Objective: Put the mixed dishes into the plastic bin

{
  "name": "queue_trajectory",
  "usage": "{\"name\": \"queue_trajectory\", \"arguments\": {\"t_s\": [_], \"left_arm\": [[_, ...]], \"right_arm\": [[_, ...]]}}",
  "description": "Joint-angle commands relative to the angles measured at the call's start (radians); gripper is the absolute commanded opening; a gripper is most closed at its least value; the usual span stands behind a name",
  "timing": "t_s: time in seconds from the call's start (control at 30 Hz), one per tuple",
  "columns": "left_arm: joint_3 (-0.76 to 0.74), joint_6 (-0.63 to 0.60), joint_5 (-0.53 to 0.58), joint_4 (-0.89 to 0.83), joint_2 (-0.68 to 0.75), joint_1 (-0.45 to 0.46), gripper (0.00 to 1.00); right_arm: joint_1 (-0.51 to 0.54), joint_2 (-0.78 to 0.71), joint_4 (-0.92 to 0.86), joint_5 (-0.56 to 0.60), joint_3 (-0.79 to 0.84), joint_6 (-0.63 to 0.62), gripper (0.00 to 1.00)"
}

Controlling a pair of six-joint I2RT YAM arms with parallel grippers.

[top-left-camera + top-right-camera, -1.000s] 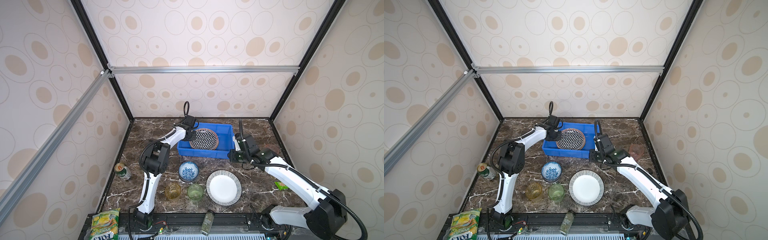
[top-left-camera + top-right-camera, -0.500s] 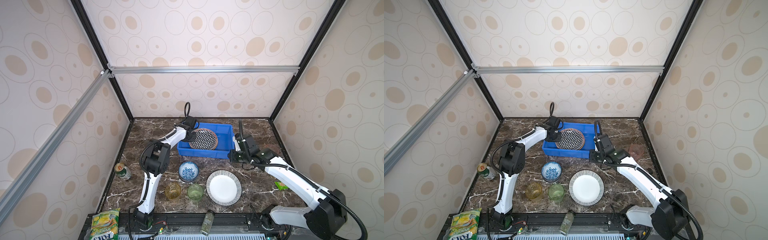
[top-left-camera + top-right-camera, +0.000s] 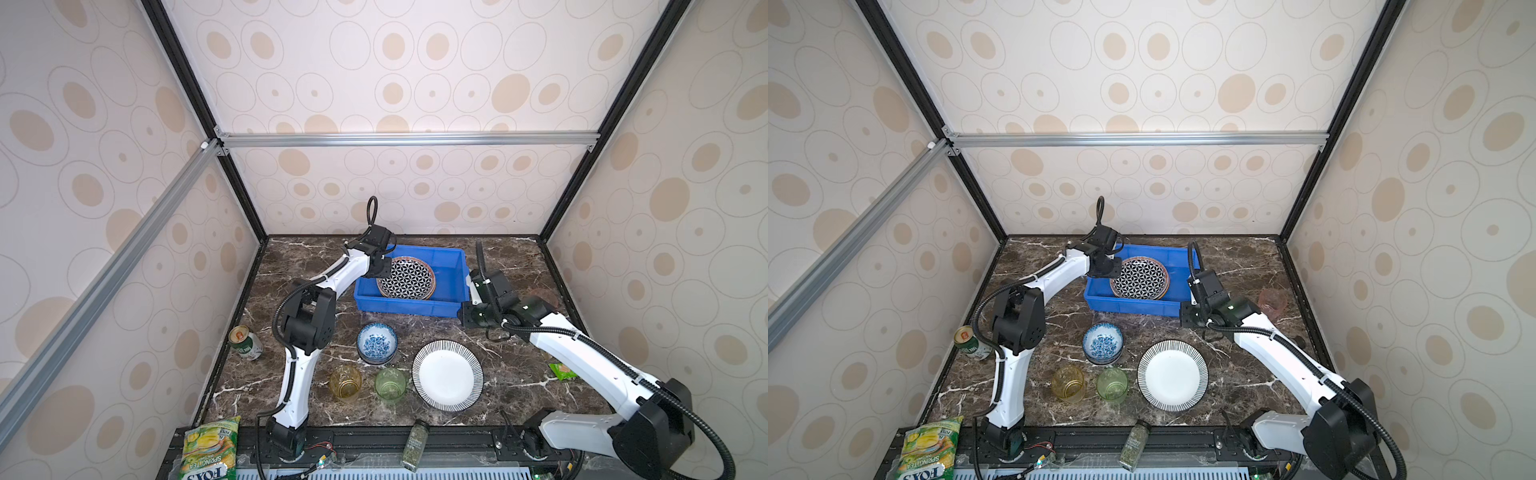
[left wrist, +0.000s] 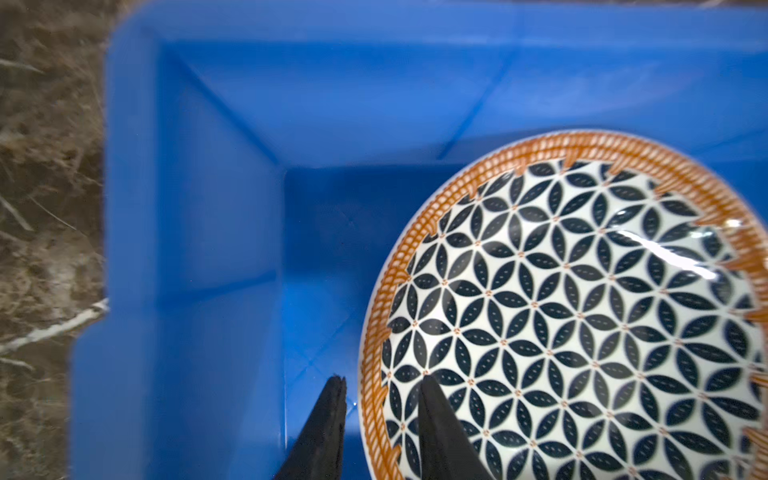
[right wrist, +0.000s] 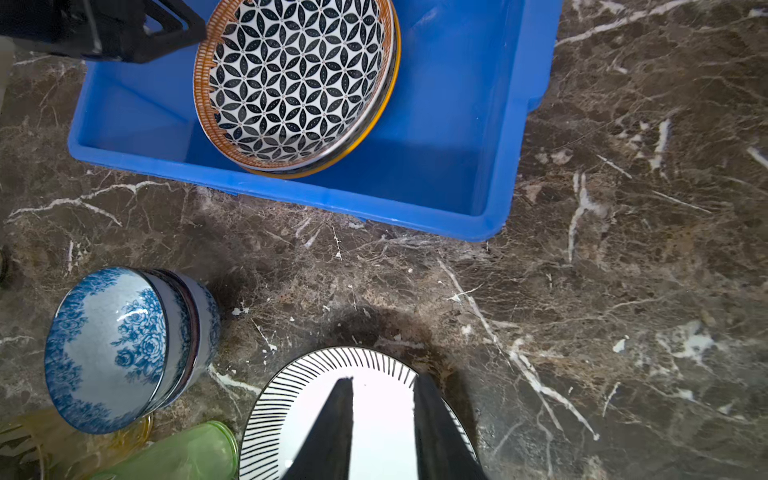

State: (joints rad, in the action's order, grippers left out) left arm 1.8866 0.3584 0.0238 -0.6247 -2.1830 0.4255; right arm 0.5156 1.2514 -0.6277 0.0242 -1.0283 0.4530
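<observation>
Left gripper (image 4: pixel 382 377): jaws apart, astride the rim of the geometric plate. One finger lies over the pattern and one outside the rim, with a sliver of blue showing beside the outer finger.
Geometric plate (image 3: pixel 405 277): inside the plastic bin, toward its left end, centre of both top views. It is stacked on a yellow-edged plate (image 5: pixel 365 139).
Plastic bin (image 3: pixel 399 308): on the marble table (image 3: pixel 498 266), back centre.
Right gripper (image 5: pixel 382 380): jaws apart, nothing between them; just off the bin's right front corner.
Striped plate (image 3: pixel 448 375): flat on the table, lower centre-right, outside the bin.
Blue bowl (image 3: pixel 377 344): just below the bin in frame.
Tumblers: yellow tumbler (image 3: pixel 345 382) and green tumbler (image 3: pixel 390 384) side by side, lower centre. Pink tumbler (image 3: pixel 1272 302) right of the bin.
</observation>
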Motion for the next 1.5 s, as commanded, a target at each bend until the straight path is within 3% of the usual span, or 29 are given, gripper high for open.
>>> {"name": "queue_trajectory", "arguments": {"t_s": [0.0, 0.3, 0.9, 1.47], "left_arm": [[0.024, -0.035, -0.022, -0.005, 0.096, -0.004, 0.32], [-0.065, -0.099, -0.051, 0.003, 0.219, 0.026, 0.33], [-0.299, -0.171, -0.096, 0.051, 0.458, 0.186, 0.33], [-0.346, -0.217, -0.221, 0.014, 0.468, 0.256, 0.33]], "right_arm": [[-0.003, -0.016, -0.043, 0.026, -0.019, -0.013, 0.29], [-0.003, -0.042, -0.104, 0.047, -0.013, -0.01, 0.31], [-0.002, -0.182, -0.219, 0.047, 0.122, 0.089, 0.32], [-0.002, -0.31, -0.317, 0.013, 0.264, 0.163, 0.36]]}}
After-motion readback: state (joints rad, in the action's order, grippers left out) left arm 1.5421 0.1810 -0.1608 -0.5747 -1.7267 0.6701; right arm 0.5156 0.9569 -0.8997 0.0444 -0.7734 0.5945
